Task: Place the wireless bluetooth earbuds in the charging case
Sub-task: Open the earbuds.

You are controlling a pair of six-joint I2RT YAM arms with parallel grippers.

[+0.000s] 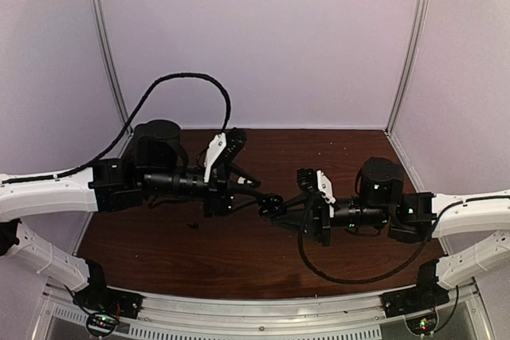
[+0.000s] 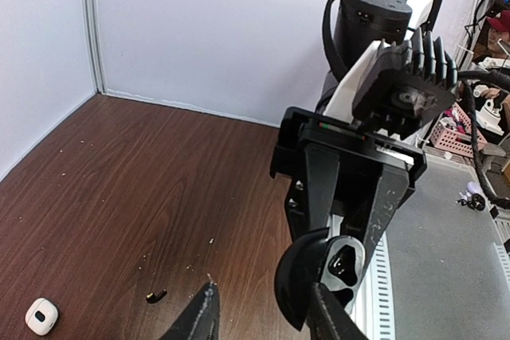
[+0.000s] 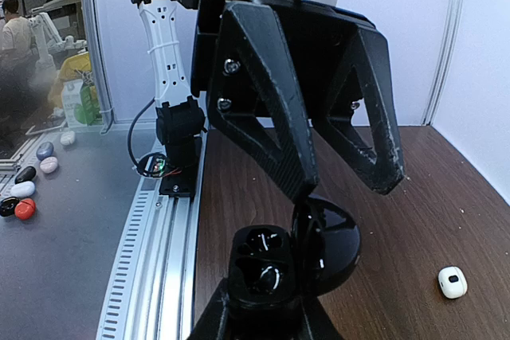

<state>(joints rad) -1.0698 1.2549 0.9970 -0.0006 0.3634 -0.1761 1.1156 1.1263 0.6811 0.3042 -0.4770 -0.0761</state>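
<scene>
1. Right end effector [image 3: 263, 320] clamped on the lower body of the black charging case [image 3: 259, 264]; lid [image 3: 328, 243] swung open to one side; wells facing up toward the left end effector [image 3: 347, 187].
2. Left end effector facing the case from the side, fingers spread wide, nothing seen between them.
3. One black earbud [image 2: 155, 296] loose on the bench [image 2: 119, 197], below and to the left of the left end effector in its own wrist view; a small white case [image 2: 41, 316] further left, well apart.
4. Likely step in hand: fetching that earbud; best done by lowering straight over it, pinching across its short side with a light squeeze, then returning to the open wells; right end effector best held level and steady meanwhile.
5. Case's long axis seemingly along the right end effector's reach, one well behind the other, though foreshortened; whether a well is already filled, cannot tell.
6. Earbud's long axis flat on the bench, roughly crosswise to the left fingers; which end is the stem, too small to tell.
</scene>
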